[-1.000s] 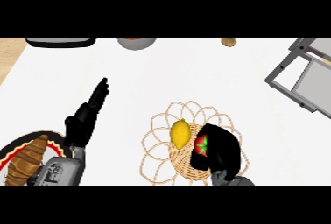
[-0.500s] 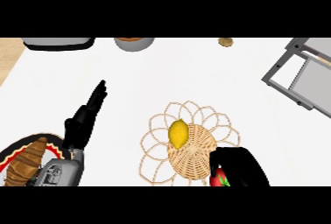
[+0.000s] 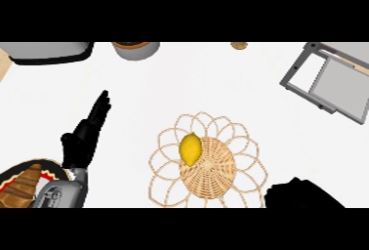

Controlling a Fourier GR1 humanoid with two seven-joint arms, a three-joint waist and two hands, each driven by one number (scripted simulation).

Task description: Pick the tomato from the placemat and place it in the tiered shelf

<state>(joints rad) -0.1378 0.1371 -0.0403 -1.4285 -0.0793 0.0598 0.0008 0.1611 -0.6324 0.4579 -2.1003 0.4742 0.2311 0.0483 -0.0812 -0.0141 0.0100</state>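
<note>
The woven wicker placemat [image 3: 207, 166] lies at the counter's lower middle with a yellow lemon [image 3: 190, 149] on its left part. No tomato shows on the mat. My right hand [image 3: 302, 195] is a curled black mass at the lower right edge, just off the mat's right rim. It is closed round the tomato, which it hides. The grey tiered shelf [image 3: 328, 80] stands at the upper right, far from that hand. My left hand [image 3: 85, 139] rests open at the left, fingers straight and pointing up the counter.
A plate with a croissant [image 3: 22, 183] sits at the lower left by my left forearm. Along the back edge are a dark grey appliance [image 3: 47, 51], a grey pot [image 3: 135, 49] and a small brown object [image 3: 238, 45].
My right hand lifted the tomato off the placemat and drew back toward the lower right edge. The red of the tomato no longer shows. The left hand has stayed still.
</note>
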